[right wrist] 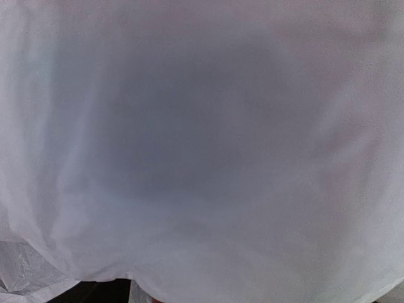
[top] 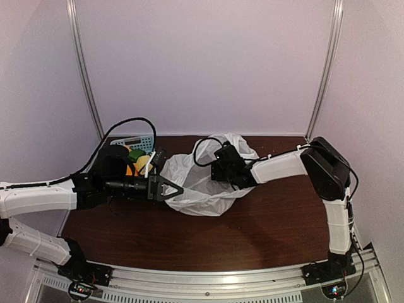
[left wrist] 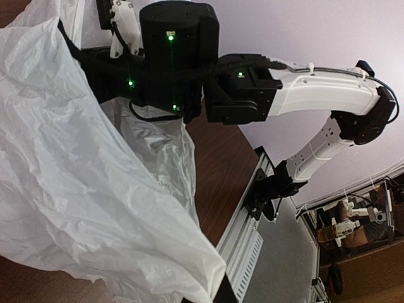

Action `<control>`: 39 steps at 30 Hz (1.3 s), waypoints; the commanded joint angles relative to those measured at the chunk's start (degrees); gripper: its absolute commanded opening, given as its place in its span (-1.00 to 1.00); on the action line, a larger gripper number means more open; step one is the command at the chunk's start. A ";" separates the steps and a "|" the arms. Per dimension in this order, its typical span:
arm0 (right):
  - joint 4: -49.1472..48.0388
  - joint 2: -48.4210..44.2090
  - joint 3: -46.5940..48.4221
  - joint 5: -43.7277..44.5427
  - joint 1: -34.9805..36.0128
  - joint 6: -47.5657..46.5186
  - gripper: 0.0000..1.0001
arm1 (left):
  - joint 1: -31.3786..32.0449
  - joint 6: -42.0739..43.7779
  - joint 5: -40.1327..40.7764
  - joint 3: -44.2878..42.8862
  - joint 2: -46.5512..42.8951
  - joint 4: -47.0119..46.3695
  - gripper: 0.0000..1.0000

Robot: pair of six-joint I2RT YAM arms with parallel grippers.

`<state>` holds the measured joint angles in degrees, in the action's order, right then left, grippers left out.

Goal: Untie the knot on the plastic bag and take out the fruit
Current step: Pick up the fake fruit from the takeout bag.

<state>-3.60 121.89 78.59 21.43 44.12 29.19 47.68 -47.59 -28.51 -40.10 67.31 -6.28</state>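
Where the left arm stretches across the dark surface, a blue basket sits just left of the plastic bag. The fruit shows against the basket as green, yellow and orange pieces, partly hidden behind the arm. The left jaws are pressed together at the bag's left edge. In the left wrist view the white film runs down to their tip, pinched there. The bag lies crumpled on the surface between the ends of the two arms. The right jaws sit at the bag's upper right part, sunk among its folds. White plastic fills the right wrist view, so I cannot tell whether they are spread or closed. The right arm leads off to the right of the bag.
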 commanded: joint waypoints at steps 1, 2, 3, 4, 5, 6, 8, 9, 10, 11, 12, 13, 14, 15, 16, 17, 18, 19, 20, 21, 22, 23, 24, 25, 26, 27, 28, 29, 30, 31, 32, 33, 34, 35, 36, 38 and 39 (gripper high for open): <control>-0.91 -0.43 -1.10 0.34 -0.95 1.68 0.62 | 0.21 -0.48 -4.56 0.48 0.15 -4.00 -1.00; -1.67 -1.18 -2.24 0.34 -0.98 1.66 0.55 | 0.15 -0.36 -5.32 0.61 0.32 -4.35 -1.00; -2.36 -1.73 -3.19 0.15 -1.16 1.54 0.46 | 0.17 -0.12 -5.68 0.74 0.62 -4.43 -1.00; -2.84 -2.31 -3.93 -0.51 -1.33 1.28 0.36 | 0.17 -0.09 -5.76 0.87 0.77 -4.46 -1.00; -3.73 -2.89 -4.81 -1.56 -1.50 0.81 0.29 | 0.18 -0.03 -5.76 1.03 1.02 -4.46 -1.00; -5.08 -3.72 -5.87 -2.94 -1.51 0.13 0.23 | 0.12 0.03 -5.63 1.07 1.33 -4.39 -1.00; -8.88 -6.22 -9.38 -5.89 -1.52 -1.49 0.11 | 0.18 -0.02 -4.87 1.08 1.66 -3.95 -1.00; -10.74 -8.56 -11.40 -7.63 -1.47 -2.16 0.08 | 0.14 -0.05 -4.15 0.95 1.76 -3.44 -1.00; -12.82 -10.49 -13.56 -9.21 -1.49 -2.80 0.05 | 0.13 -0.12 -3.49 0.86 1.78 -3.07 -1.00; -14.85 -12.37 -15.62 -11.20 -1.49 -3.49 0.03 | 0.13 -0.11 -2.78 0.82 1.88 -2.71 -1.00; -16.77 -14.48 -17.76 -13.47 -1.49 -4.44 0.02 | 0.13 -0.06 -2.03 0.81 2.01 -2.59 -1.00; -18.35 -16.55 -19.63 -15.81 -1.41 -5.31 0.02 | 0.13 -0.13 -1.62 0.83 2.13 -2.46 -1.00; -19.88 -18.47 -21.89 -18.09 -1.36 -6.31 0.01 | 0.11 -0.13 -1.28 0.82 2.30 -2.43 -1.00; -20.96 -20.48 -23.69 -20.01 -1.28 -6.86 0.00 | 0.13 -0.02 -1.14 0.83 2.64 -2.46 -1.00; -22.01 -22.32 -25.52 -21.89 -1.23 -7.16 -0.01 | 0.14 0.10 -1.04 0.79 2.96 -2.35 -1.00; -22.85 -24.27 -27.19 -24.06 -1.16 -7.30 -0.01 | 0.12 0.19 -0.91 0.66 3.50 -2.19 -1.00; -23.57 -26.03 -28.91 -25.82 -1.14 -7.37 -0.01 | 0.13 0.36 -0.99 0.54 3.93 -2.18 -1.00; -24.07 -27.59 -30.40 -27.22 -1.07 -7.15 -0.01 | 0.13 0.46 -1.11 0.40 4.37 -2.17 -1.00; -24.56 -29.03 -32.01 -29.01 -1.05 -6.96 -0.01 | 0.20 0.48 -1.22 0.31 4.79 -2.22 -1.00; -25.01 -30.42 -33.49 -30.32 -0.98 -6.77 -0.01 | 0.12 0.56 -1.21 0.21 5.07 -2.36 -1.00; -25.25 -31.68 -34.73 -31.43 -0.90 -6.36 -0.01 | 0.11 0.57 -1.15 0.12 5.31 -2.41 -1.00; -25.27 -32.72 -35.74 -33.21 -0.84 -6.07 0.00 | 0.16 0.57 -1.06 0.04 5.45 -2.61 -1.00; -25.00 -33.64 -36.49 -34.73 -0.68 -5.67 0.00 | 0.14 0.69 -1.06 -0.04 5.61 -2.71 -1.00; -24.95 -34.62 -37.29 -35.84 -0.43 -5.31 0.01 | 0.12 0.71 -1.00 -0.25 5.79 -2.78 -1.00; -24.75 -35.60 -37.96 -36.84 -0.03 -4.98 0.01 | 0.16 0.74 -0.85 -0.43 5.93 -2.83 -1.00; -24.34 -36.65 -38.58 -37.21 0.35 -4.75 0.01 | 0.14 0.79 -0.83 -0.74 6.20 -2.93 -1.00; -23.60 -37.73 -39.00 -37.45 0.69 -4.71 0.01 | 0.19 0.85 -0.80 -1.10 6.55 -3.06 -1.00; -22.69 -38.86 -39.23 -37.50 1.11 -4.79 0.02 | 0.18 0.90 -0.83 -1.38 6.89 -3.26 -1.00; -21.42 -40.51 -39.52 -37.28 1.57 -4.96 0.02 | 0.14 0.92 -0.79 -1.61 7.35 -3.47 -1.00; -20.50 -41.76 -39.74 -37.02 1.98 -5.08 0.02 | 0.13 0.80 -0.74 -1.77 7.65 -3.67 -1.00; -19.65 -43.00 -39.88 -36.72 2.27 -5.17 0.02 | 0.15 0.75 -0.50 -1.82 7.84 -3.84 -1.00; -18.75 -44.37 -39.98 -36.45 2.57 -5.19 0.02 | 0.16 0.67 -0.28 -1.90 8.04 -4.07 -1.00; -17.95 -45.50 -40.08 -36.09 2.78 -5.32 0.03 | 0.15 0.68 0.03 -1.98 8.03 -4.08 -1.00; -17.27 -46.79 -40.13 -35.81 2.95 -5.38 0.03 | 0.14 0.63 0.49 -2.07 8.03 -4.09 -1.00; -16.66 -47.88 -40.17 -35.77 3.11 -5.26 0.03 | 0.13 0.65 0.89 -2.04 7.89 -4.13 -1.00; -16.07 -49.78 -40.40 -35.90 3.34 -4.90 0.03 | 0.13 0.73 1.59 -2.30 7.70 -3.99 -1.00; -16.03 -50.56 -40.43 -36.19 3.39 -4.62 0.03 | 0.13 0.81 1.81 -2.44 7.65 -3.86 -1.00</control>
<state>-22.13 74.61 39.00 -14.15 47.03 23.94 47.68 -47.70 -28.62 -40.71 75.05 -7.81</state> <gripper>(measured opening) 0.518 0.008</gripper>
